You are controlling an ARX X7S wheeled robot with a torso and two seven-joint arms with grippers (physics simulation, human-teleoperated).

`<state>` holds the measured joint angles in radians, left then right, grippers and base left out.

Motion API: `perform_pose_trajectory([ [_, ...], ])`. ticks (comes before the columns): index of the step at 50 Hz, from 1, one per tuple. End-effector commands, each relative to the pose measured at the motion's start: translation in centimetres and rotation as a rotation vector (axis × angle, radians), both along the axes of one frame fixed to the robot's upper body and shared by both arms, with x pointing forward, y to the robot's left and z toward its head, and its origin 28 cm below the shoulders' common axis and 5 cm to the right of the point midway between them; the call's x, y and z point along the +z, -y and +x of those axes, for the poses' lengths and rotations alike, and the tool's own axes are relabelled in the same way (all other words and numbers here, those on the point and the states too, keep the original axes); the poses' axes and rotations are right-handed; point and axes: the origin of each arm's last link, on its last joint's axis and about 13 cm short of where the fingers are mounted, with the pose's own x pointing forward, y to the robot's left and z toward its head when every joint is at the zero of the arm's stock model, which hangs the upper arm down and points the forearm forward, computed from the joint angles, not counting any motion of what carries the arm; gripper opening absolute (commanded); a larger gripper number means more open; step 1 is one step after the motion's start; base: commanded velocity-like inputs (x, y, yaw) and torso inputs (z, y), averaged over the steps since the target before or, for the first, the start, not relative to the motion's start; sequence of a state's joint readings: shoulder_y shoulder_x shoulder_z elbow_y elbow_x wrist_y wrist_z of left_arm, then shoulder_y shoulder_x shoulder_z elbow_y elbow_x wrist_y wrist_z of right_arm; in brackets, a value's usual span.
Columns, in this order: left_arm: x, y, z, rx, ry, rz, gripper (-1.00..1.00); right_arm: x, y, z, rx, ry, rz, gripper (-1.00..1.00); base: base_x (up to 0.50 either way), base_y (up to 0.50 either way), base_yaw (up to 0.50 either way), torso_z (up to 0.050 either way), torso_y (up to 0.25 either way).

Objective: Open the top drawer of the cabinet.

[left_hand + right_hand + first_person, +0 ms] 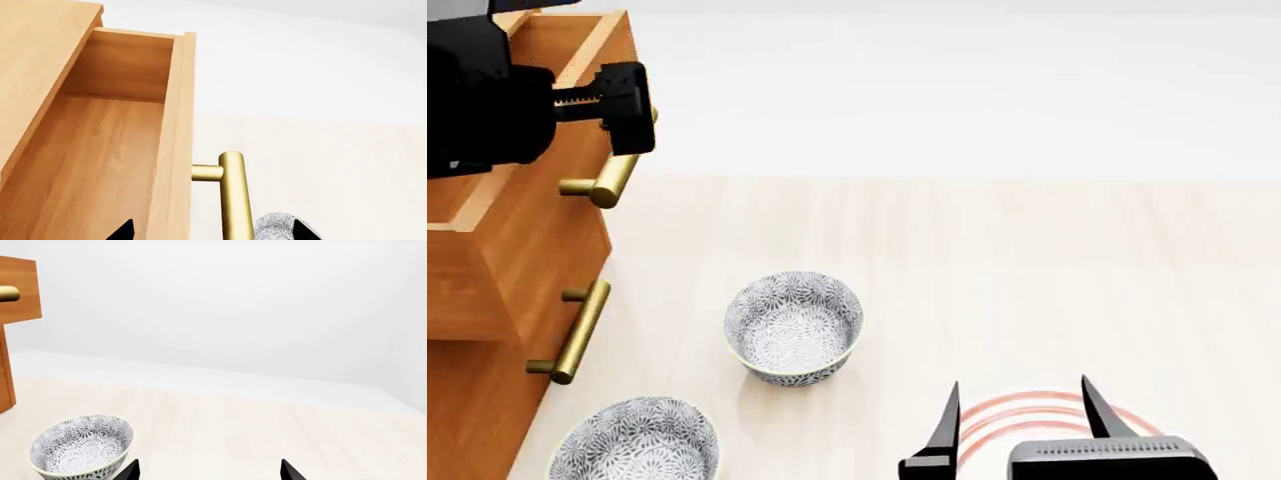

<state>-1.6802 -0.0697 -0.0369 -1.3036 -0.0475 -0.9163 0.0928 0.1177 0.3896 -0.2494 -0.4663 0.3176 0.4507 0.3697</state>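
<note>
Cabinet stands at about 9 o'clock in the head view, at the left edge of the pale wooden bench. Top drawer is pulled out: its front projects well past the lower drawer front beneath it, and the left wrist view looks into the open, bare wooden box, front panel edge-on.

Left end effector sits at roughly 10 o'clock in the head view, at the upper end of the top drawer's brass bar handle. Its black body overlaps the handle's top; fingers are straddling the bar in the left wrist view, where only two dark tips show at the frame edge, one either side of the drawer front and handle. They stand apart, not visibly pressed to the bar. Cannot tell contact for certain.

Right end effector at about 5 o'clock in the head view, low over the bench, fingers spread wide, nothing between them. A pink ringed mark lies on the bench under it.

Two patterned grey bowls: one near centre at 6 o'clock, just beside the lower drawer handle but apart from it; second bowl at 7 o'clock, close to the cabinet base. Both upright.
</note>
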Motion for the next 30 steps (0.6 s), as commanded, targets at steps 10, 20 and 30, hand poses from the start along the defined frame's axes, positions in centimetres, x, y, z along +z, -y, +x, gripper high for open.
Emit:
perform_pose_trajectory([
  [10, -1.1, 1.2, -0.1, -0.07, -0.043, -0.057, 1.0, 0.0, 0.1, 0.0, 0.0, 0.001, 0.005, 1.0, 0.0, 0.0, 0.0, 0.0, 0.0],
  [20, -1.0, 2.1, 0.0, -0.113, -0.034, -0.091, 1.0, -0.1, 0.3, -0.1, -0.003, 0.0, 0.006, 1.0, 0.0, 0.0, 0.0, 0.0, 0.0],
  [30, -1.0, 2.8, -0.1, -0.146, -0.036, -0.124, 1.0, 0.0, 0.3, -0.2, -0.003, 0.001, 0.006, 1.0, 0.0, 0.0, 0.0, 0.0, 0.0],
])
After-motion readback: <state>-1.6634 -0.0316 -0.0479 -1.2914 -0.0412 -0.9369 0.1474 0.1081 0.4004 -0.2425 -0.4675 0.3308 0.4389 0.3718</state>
